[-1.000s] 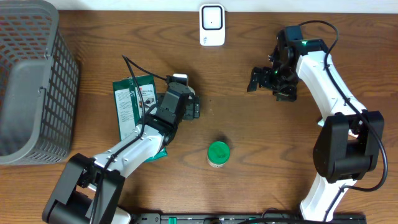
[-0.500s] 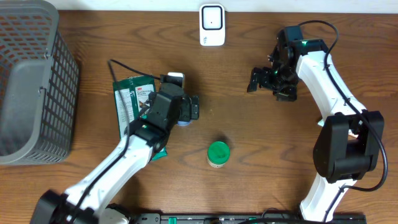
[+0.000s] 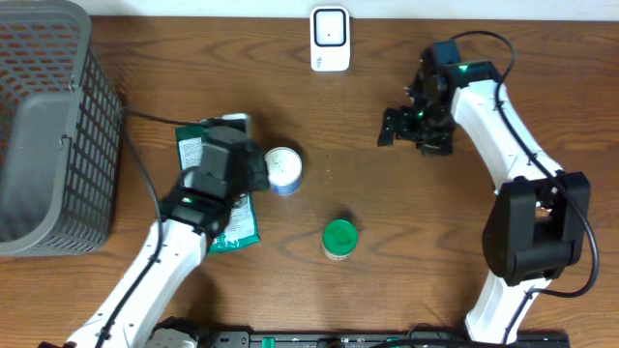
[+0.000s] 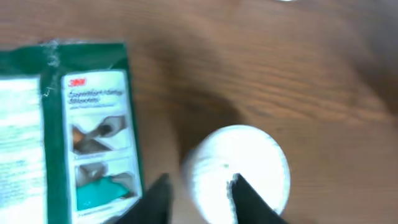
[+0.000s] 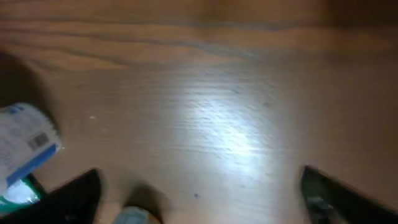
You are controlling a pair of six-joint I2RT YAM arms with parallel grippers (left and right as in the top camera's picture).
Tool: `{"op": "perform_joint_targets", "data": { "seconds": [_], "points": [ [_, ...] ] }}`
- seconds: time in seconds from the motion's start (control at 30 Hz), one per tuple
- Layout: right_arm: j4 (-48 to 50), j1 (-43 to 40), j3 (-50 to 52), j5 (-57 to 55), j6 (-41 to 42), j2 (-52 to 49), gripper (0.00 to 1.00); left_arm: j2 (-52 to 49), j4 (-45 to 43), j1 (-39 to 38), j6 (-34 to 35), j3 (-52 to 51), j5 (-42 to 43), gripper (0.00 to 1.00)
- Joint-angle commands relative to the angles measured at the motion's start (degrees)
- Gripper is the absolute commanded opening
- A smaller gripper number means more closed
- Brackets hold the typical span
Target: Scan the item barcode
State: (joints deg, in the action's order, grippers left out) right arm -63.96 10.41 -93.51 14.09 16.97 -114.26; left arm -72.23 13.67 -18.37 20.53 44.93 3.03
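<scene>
White tub (image 3: 283,169): left of centre, just beside green packet (image 4: 93,124). Left fingers (image 4: 155,202) set narrow at it; grip I cannot tell. Right fingers (image 5: 74,196) released, bare surface (image 3: 387,222) beneath. Scanner (image 3: 330,39) at far edge.

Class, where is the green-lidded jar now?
Overhead view: the green-lidded jar stands low in the centre, right of the green packet and below-right of the white container.

The tub (image 3: 282,170) lies just right of the packet (image 3: 191,156), jar (image 3: 339,239) nearer, scanner (image 3: 330,39) behind, basket (image 3: 44,126) far left.
</scene>
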Motion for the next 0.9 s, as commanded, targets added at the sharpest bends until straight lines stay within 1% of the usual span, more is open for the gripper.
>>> {"op": "perform_joint_targets", "data": {
  "seconds": [0.0, 0.03, 0.07, 0.17, 0.3, 0.37, 0.57, 0.67, 0.73, 0.87],
  "points": [
    [1.77, 2.43, 0.28, -0.07, 1.18, 0.9, 0.34, 0.09, 1.36, 4.37, 1.01, 1.6, 4.81, 0.18],
    [2.71, 3.23, 0.31, -0.07, 3.08, 0.9, 0.07, 0.0, 1.81, 5.35, 0.98, 1.6, 5.18, 0.12],
    [3.54, 4.07, 0.31, 0.15, 4.83, 0.9, 0.01, -0.04, 2.4, 6.23, 0.92, 1.6, 6.19, 0.09],
    [7.15, 7.26, 0.31, 0.98, 6.27, 0.9, 0.01, -0.79, 3.93, 6.95, 0.15, 1.57, 10.36, 0.08],
    [12.24, 11.98, 0.31, 1.01, 9.88, 0.72, 0.01, -3.74, 6.82, 6.8, 0.17, 1.46, 10.91, 0.08],
    [14.69, 14.23, 0.37, 0.94, 10.43, 0.68, 0.01, -6.43, 7.17, 6.8, 0.17, 1.44, 10.95, 0.08],
    [23.71, 18.32, 1.33, -0.02, 10.43, 0.66, 0.01, -11.87, 6.19, 6.8, 0.42, 1.44, 11.47, 0.08],
    [27.85, 19.23, 2.19, -0.85, 10.43, 0.66, 0.01, -13.14, 5.16, 6.78, 0.37, 1.44, 14.29, 0.08],
    [31.34, 19.63, 3.61, -0.96, 10.47, 0.66, 0.01, -13.62, 4.11, 6.78, 0.39, 1.44, 15.85, 0.08],
    [38.8, 20.37, 7.72, -1.18, 11.78, 0.66, 0.01, -13.73, 1.07, 6.8, 0.39, 1.44, 15.82, 0.11]
  ]
}}
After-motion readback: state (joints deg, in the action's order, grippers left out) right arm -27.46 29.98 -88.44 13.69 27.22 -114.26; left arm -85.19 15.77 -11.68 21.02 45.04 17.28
